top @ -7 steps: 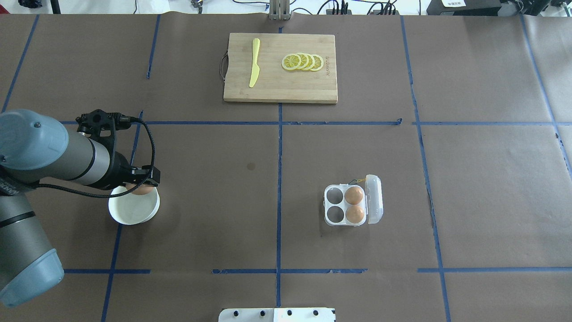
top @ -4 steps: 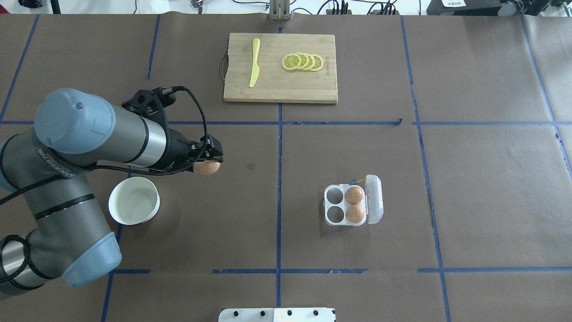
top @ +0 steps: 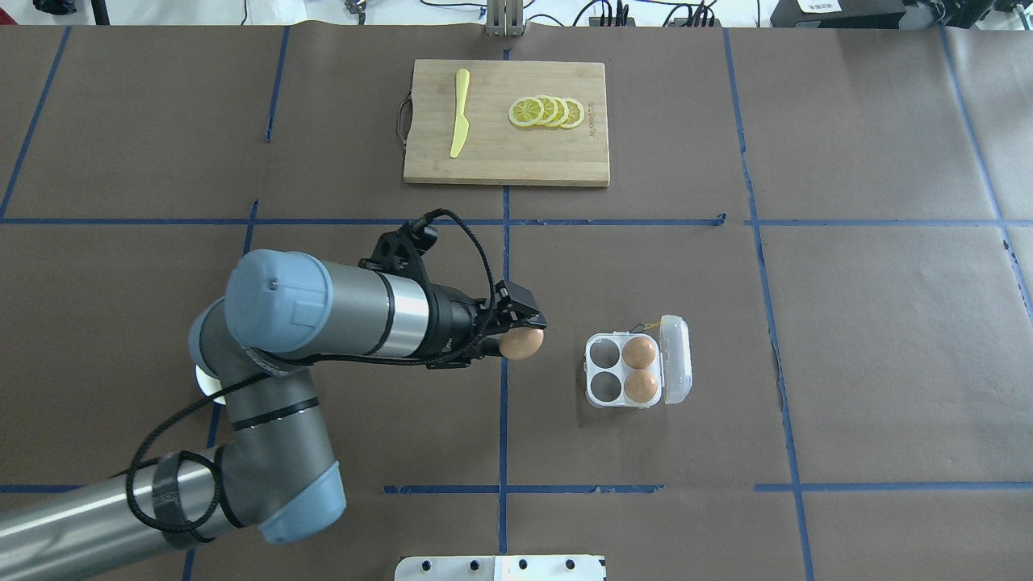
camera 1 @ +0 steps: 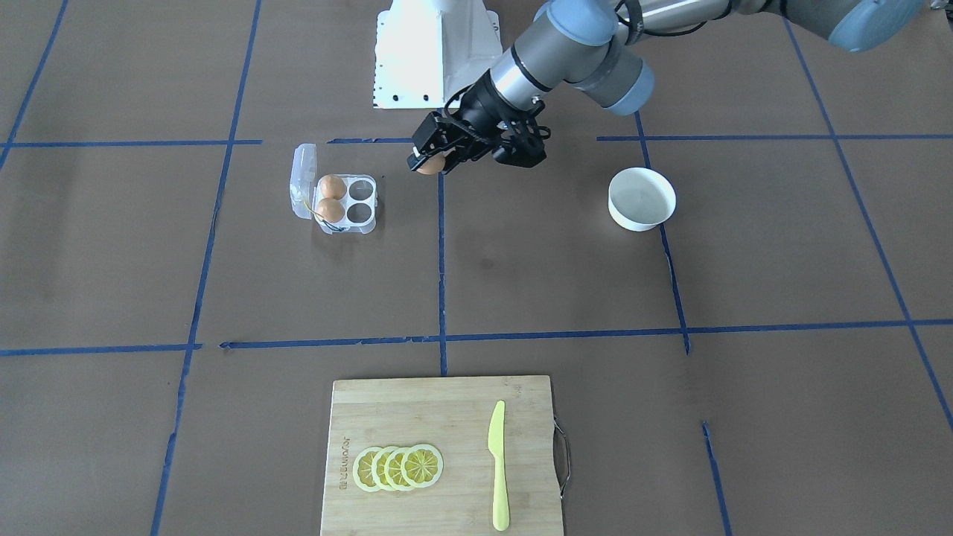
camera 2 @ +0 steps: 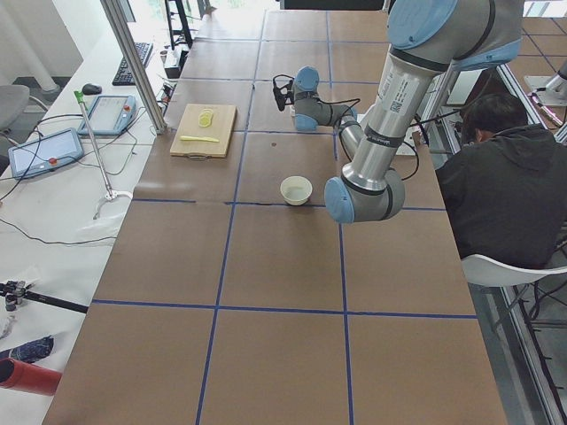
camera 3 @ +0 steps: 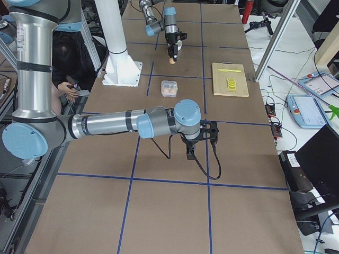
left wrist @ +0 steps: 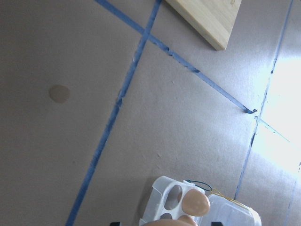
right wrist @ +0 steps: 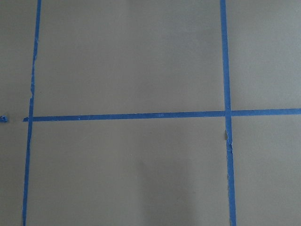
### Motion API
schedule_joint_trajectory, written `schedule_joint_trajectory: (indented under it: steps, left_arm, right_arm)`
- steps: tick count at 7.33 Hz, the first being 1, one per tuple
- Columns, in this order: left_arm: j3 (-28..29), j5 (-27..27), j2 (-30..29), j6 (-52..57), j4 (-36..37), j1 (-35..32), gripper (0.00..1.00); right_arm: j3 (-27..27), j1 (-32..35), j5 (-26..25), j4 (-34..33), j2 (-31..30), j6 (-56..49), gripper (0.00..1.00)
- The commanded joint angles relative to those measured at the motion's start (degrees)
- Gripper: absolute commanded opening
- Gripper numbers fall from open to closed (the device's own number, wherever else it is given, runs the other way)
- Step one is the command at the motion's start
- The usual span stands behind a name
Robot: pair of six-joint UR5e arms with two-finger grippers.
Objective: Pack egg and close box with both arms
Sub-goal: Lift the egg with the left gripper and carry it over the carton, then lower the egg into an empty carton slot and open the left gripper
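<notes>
The left gripper is closed on the egg. Its 2 fingers press on the egg from opposite sides, and most of the egg shows past the fingertips. The egg is in the air above the table, near the middle tape line. It is still short of the box and well above it.

The box stands open. Its lid lies beside the base, on the side away from the left gripper. There are 2 eggs in the 2 cups next to the lid. The 2 cups on the side of the gripper are empty. A yellow string shows at the far corner of the box. In the left wrist view the box is at the bottom edge, and the held egg is only partly in the picture.

The right gripper shows only in the exterior right view. It hangs over bare table, well apart from the box, and it is fully open. The right wrist view shows only brown paper and blue tape.

The white bowl stands on the robot's left side of the table, well apart from the box. At the far side of the table lies a board with a yellow knife and lemon slices on it.
</notes>
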Motion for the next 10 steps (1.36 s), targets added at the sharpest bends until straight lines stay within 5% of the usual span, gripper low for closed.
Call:
schedule_joint_trajectory:
  steps: [1, 4, 8, 10]
  left_arm:
    - [10.66, 6.66, -8.35, -0.31, -3.51, 4.04, 0.0]
    - [17.73, 10.0, -11.63, 0.74, -9.93, 4.39, 0.0]
    - [18.79, 10.01, -11.63, 3.03, -10.56, 4.39, 0.0]
    - [18.8, 10.01, -11.63, 3.12, -10.56, 4.39, 0.22]
  right_arm:
    - [0.03, 0.0, -0.01, 0.0, -0.01, 0.03, 1.0]
    - [-0.15, 0.0, -0.1, 0.0, -0.01, -0.06, 1.0]
    - [-0.15, 0.0, -0.1, 0.0, -0.1, -0.06, 1.0]
    - [-0.15, 0.0, -0.19, 0.0, -0.1, -0.06, 1.0]
